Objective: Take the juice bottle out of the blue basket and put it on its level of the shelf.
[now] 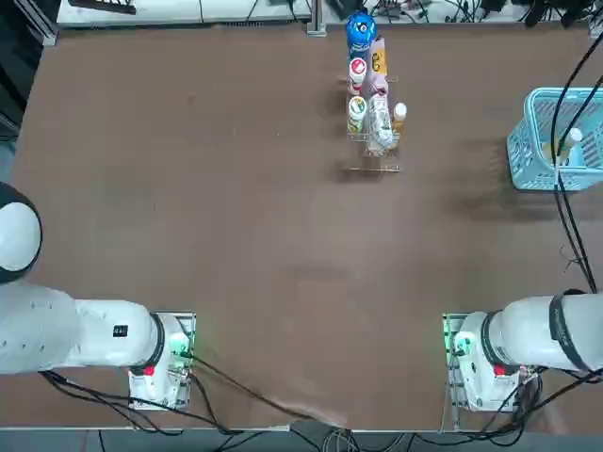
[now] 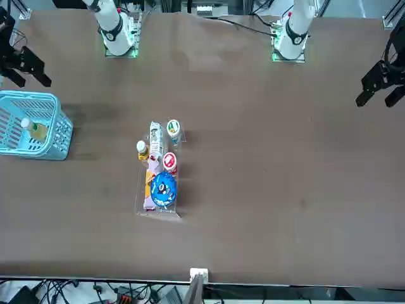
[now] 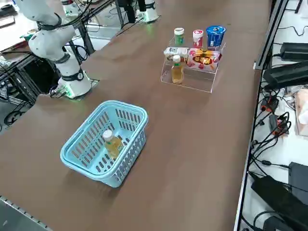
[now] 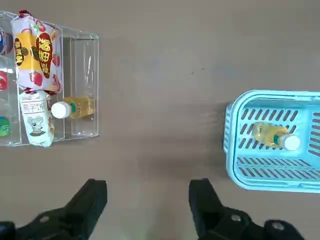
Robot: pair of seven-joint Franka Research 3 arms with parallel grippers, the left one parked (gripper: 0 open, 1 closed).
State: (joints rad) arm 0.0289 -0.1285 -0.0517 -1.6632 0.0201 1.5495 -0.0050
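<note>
The juice bottle [image 4: 275,136] lies on its side in the blue basket [image 4: 270,172], amber with a white cap. It also shows in the top view as the juice bottle [image 1: 575,146] in the basket [image 1: 529,141], across the table as the bottle [image 2: 35,128] in the basket [image 2: 58,136], and from the side as the bottle [image 3: 111,143] in the basket [image 3: 91,166]. The clear shelf [image 4: 82,50] [image 1: 374,167] [image 2: 158,212] [image 3: 192,83] stands apart from it. My right gripper [image 4: 148,194] [image 2: 26,75] hangs open and empty high over the table, between shelf and basket.
The shelf holds a like amber bottle [image 4: 75,107] [image 3: 177,70] on its low step. Snack packets [image 4: 35,50] fill the middle row, and a blue-topped bottle [image 3: 215,34] with two small bottles stands on the top row. Black cables [image 1: 565,179] hang beside the basket.
</note>
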